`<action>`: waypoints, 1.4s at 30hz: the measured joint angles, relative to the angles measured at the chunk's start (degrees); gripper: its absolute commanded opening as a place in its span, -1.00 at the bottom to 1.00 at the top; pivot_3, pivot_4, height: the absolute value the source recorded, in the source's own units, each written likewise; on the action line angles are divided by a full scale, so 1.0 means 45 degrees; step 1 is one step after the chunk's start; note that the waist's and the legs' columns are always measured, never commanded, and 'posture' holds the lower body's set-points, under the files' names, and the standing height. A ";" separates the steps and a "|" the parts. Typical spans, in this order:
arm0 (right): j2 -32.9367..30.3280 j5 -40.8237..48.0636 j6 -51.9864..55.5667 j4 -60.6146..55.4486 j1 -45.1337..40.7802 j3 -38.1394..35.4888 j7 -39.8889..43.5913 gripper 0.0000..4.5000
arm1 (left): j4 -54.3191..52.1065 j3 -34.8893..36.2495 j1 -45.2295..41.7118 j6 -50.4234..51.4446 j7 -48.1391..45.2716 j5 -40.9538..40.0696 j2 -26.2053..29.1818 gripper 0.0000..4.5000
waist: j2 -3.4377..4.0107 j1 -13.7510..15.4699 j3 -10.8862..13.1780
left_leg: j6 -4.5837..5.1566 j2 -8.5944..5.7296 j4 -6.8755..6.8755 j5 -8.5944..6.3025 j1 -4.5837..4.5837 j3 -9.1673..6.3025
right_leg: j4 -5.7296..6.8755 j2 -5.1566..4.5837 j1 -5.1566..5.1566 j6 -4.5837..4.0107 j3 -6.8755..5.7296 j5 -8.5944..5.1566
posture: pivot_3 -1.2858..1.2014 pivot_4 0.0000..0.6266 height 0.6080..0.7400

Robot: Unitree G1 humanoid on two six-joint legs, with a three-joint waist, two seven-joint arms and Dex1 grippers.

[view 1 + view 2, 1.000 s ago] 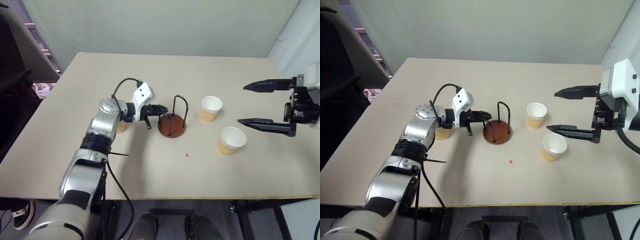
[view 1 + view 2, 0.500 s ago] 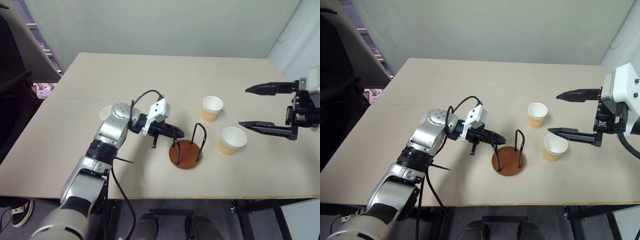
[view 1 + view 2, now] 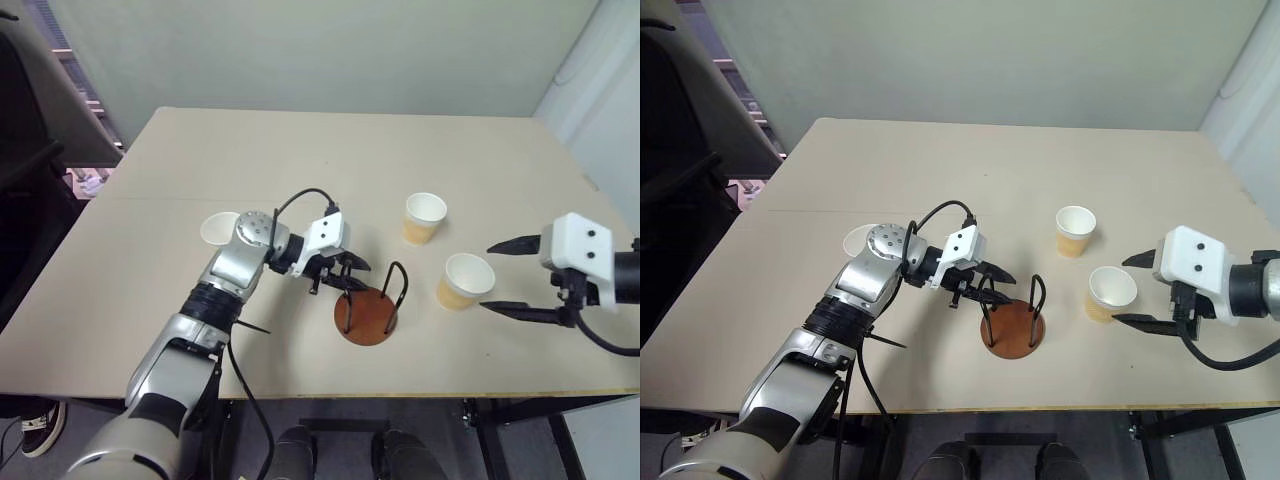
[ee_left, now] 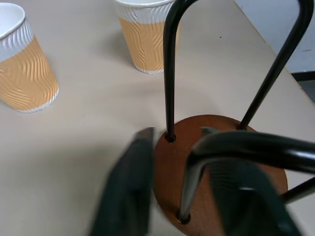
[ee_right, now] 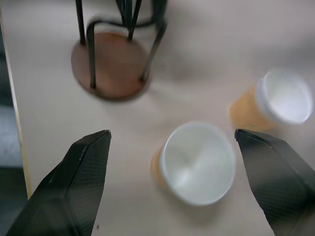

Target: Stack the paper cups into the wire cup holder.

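Note:
The wire cup holder [image 3: 366, 318], a reddish-brown disc with black wire loops, stands upright near the table's front middle. My left gripper [image 3: 350, 275] is at the holder's left side, open, its fingers [image 4: 125, 191] apart on either side of the nearest wire loop. Two paper cups stand upright to the holder's right: a far one [image 3: 424, 217] and a near one [image 3: 463, 280]. My right gripper [image 3: 487, 277] is open just right of the near cup [image 5: 197, 162], one fingertip on each side of it, not touching. A third paper cup [image 3: 218, 228] stands behind my left arm, partly hidden.
The tan table's front edge [image 3: 400, 395] runs close in front of the holder and my right gripper. A dark chair [image 3: 25, 150] stands off the table's left side. A pale wall [image 3: 600, 90] lies beyond the right edge.
My left gripper dragged the holder toward the front edge and right, then opened. My right gripper has come down beside the near cup.

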 measured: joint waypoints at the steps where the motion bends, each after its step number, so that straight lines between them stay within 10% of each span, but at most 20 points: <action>1: 0.0006 -0.0177 -0.0121 0.0108 -0.0020 0.0181 -0.0009 0.87 | -0.0010 0.0001 0.0036 -0.0106 0.0081 0.0021 0.0014 0.47 | 0.0000 -0.0003 0.0000 | 0.0000 0.0000 -0.0001 0.0001 0.0002 0.0000 | 0.0000 0.0000 0.0002 0.0000 0.0000 0.0000 | 0.03 -0.52 1.00; 18: 0.0873 -0.2460 -0.1394 0.1983 -0.2124 0.3941 0.0238 0.87 | -0.6277 0.3921 0.2552 0.3037 -0.0649 -0.4366 0.4737 0.61 | -0.0021 -0.0116 0.0005 | -0.0086 0.0005 -0.0021 0.0050 0.0012 0.0008 | -0.0041 0.0006 0.0005 -0.0002 0.0019 -0.0014 | 0.03 -0.52 1.00; 25: 0.1630 -0.3286 -0.1781 0.2945 -0.2666 0.4935 0.0327 0.01 | -0.8744 0.4241 0.2583 0.4169 0.0059 -0.5361 0.5500 0.63 | 0.0001 -0.0156 -0.0004 | 0.0038 -0.0004 -0.0028 -0.0021 0.0062 0.0017 | 0.0012 -0.0036 0.0016 -0.0032 0.0013 -0.0022 | 0.03 -0.52 1.00; 31: 0.1929 -0.3420 -0.1798 0.3003 -0.2988 0.5004 0.0362 -0.97 | -0.8753 0.2644 0.1082 0.5151 0.2529 -0.4684 0.3391 0.63 | -0.0001 -0.0147 -0.0002 | 0.0044 -0.0005 -0.0023 -0.0019 0.0073 0.0019 | -0.0003 -0.0065 0.0041 -0.0071 -0.0014 0.0016 | 0.03 -0.52 1.00; 42: 0.1390 -0.1868 -0.0771 0.1787 -0.2675 0.2753 0.0717 -0.99 | -0.7773 0.2158 0.0979 0.4483 0.1919 -0.3927 0.4264 0.63 | 0.0024 -0.0277 0.0022 | -0.0001 0.0012 -0.0096 0.0007 0.0064 0.0017 | -0.0018 -0.0045 0.0014 -0.0088 -0.0021 -0.0010 | 0.03 -0.52 1.00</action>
